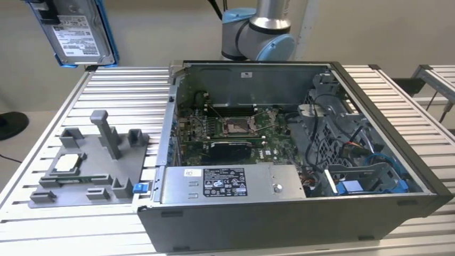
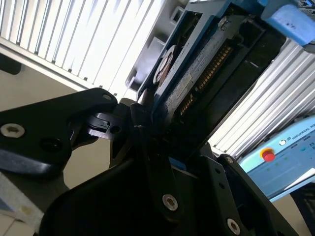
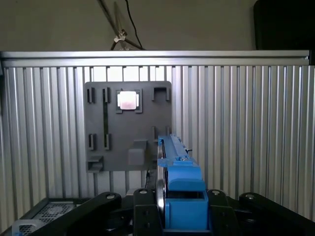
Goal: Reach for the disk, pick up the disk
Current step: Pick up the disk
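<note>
You are looking, in the first wrist view, at the gripper (image 3: 180,209) with its black fingers (image 3: 145,214) clamped on the disk (image 3: 183,182), one finger pressing on each flat side. The disk is standing on its edge between them, so its blue plastic frame is facing the camera. In the second wrist view the same fingers (image 2: 152,162) are closing on the disk (image 2: 197,64), and its metal face and its row of connector pins are showing inside the blue frame.

Beyond the disk, in the first wrist view, the grey fixture plate (image 3: 128,128) is lying flat on the slatted aluminium surface (image 3: 246,123), and a small square pale-topped chip (image 3: 128,101) is sitting in one of its pockets. The disk is touching neither the plate nor the surface.

In the exterior view the disk (image 1: 76,33) is hanging in the air at the exterior view's upper left, its white label turned to the camera, well apart from the fixture plate (image 1: 92,165) under it. At the exterior view's right of the plate the open computer case (image 1: 284,224) is standing on the surface, with a grey power supply box (image 1: 227,184) at its near side and the motherboard (image 1: 227,133) behind that. The robot arm (image 1: 259,29) is rising behind the case.
</note>
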Controlling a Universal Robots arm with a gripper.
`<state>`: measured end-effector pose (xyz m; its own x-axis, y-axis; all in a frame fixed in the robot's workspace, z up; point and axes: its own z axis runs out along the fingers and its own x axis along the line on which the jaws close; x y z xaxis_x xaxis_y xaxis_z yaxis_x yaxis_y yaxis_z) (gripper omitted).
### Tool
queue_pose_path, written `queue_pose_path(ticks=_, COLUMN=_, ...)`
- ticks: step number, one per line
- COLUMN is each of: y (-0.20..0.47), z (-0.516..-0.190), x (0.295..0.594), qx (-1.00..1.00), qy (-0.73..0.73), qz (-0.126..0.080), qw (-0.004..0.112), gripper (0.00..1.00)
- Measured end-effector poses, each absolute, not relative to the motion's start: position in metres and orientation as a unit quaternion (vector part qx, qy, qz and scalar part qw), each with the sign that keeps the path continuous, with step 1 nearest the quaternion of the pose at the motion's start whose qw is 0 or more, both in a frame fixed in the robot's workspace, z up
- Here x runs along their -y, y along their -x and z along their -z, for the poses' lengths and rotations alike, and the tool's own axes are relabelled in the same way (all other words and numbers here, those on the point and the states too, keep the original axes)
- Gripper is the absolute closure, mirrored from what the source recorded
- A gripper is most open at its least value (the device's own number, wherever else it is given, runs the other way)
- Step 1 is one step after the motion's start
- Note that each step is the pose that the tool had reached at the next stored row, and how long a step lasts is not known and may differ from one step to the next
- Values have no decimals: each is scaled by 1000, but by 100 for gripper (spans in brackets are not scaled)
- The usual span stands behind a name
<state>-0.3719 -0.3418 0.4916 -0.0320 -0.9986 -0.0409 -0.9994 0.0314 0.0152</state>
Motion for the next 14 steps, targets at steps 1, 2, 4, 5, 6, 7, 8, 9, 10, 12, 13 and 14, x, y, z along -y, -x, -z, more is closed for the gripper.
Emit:
queue_pose_path(ticks=1, y=372, z=-492, x=342, qx=-718, qy=696, qz=-20, qw=9, gripper=100)
queue_pose_path(ticks=2, y=372, z=-492, x=342, qx=-718, qy=696, qz=-20, qw=9, gripper=100)
queue_pose_path(ticks=4, y=372, z=-492, x=342, qx=-718, qy=696, qz=-20, qw=9, gripper=100)
queue_pose_path(ticks=5, y=372, z=-492, x=342, qx=-718, qy=696, qz=-20, qw=9, gripper=100)
queue_pose_path(ticks=6, y=372, z=-492, x=342, qx=-718, qy=696, qz=-20, qw=9, gripper=100)
queue_pose_path(ticks=7, y=371, z=-492, x=342, qx=-718, qy=696, qz=-20, qw=9, gripper=100)
queue_pose_path(ticks=8, y=370, z=-492, x=342, qx=-718, qy=696, qz=-20, qw=9, gripper=100)
queue_pose_path(ticks=9, y=369, z=-492, x=342, qx=-718, qy=696, qz=-20, qw=9, gripper=100)
queue_pose_path(ticks=10, y=368, z=-492, x=342, qx=-718, qy=696, qz=-20, qw=9, gripper=100)
queue_pose_path(ticks=12, y=364, z=-492, x=342, qx=-718, qy=696, qz=-20, qw=9, gripper=100)
queue_pose_path(ticks=13, y=361, z=-492, x=342, qx=-718, qy=696, qz=-20, qw=9, gripper=100)
queue_pose_path(ticks=14, y=358, z=-492, x=342, qx=-718, qy=696, qz=-20, qw=9, gripper=100)
